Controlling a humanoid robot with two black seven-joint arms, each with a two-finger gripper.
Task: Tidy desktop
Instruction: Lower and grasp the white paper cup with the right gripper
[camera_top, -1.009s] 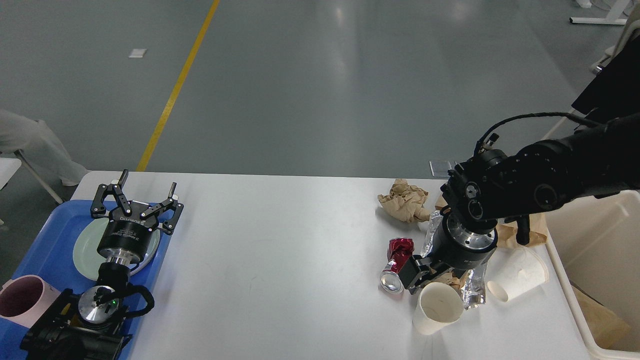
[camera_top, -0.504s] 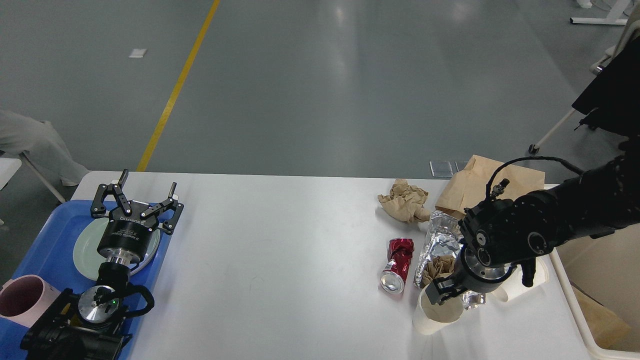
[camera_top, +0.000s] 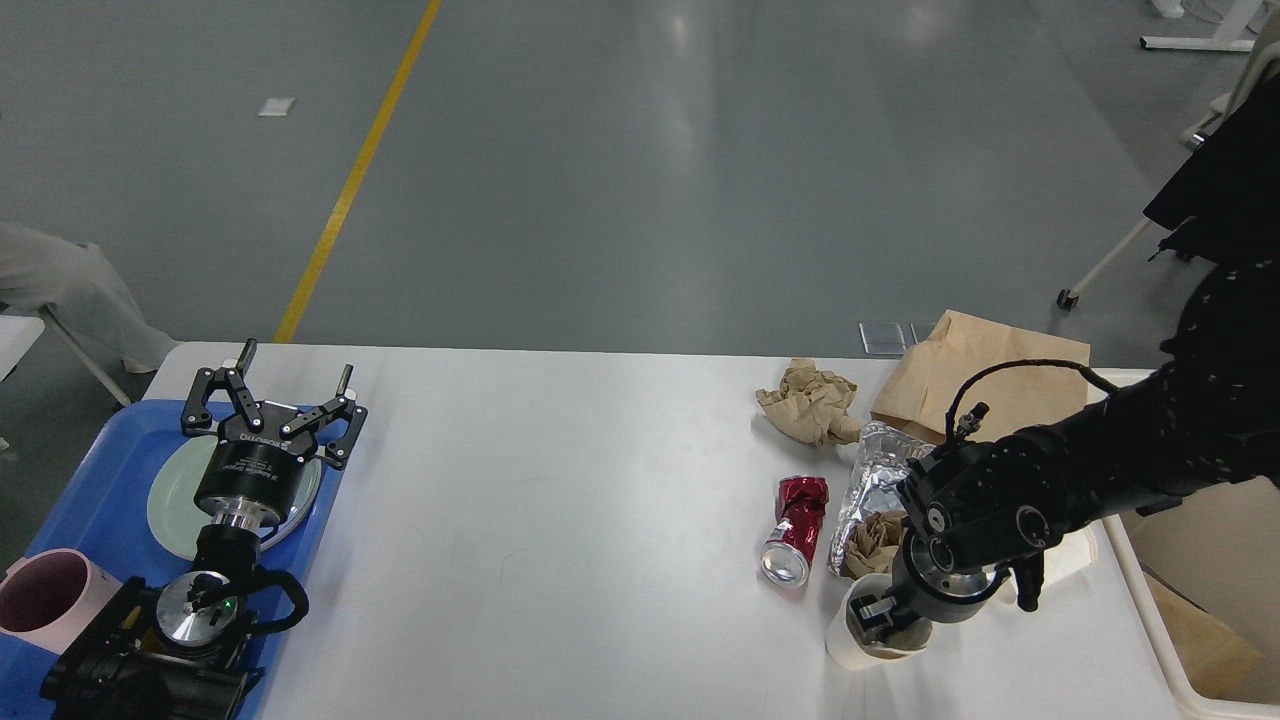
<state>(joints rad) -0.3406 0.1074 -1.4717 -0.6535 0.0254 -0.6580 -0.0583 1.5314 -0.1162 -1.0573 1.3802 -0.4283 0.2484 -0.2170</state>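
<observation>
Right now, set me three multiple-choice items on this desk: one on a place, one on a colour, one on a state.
1. Where does the green plate sit?
A. in the blue tray
B. in the cream bin
C. on the floor

2. What colour is the crushed can?
A. green
B. red
C. blue

3. How do the left gripper jaws stand?
A. clamped on a cup
B. shut on nothing
C. spread open

Answers: 1 A, the plate lies inside the tray at the desk's left end. 2 B, its crumpled body is red. 3 C, the jaws stand apart above the plate, holding nothing.
</observation>
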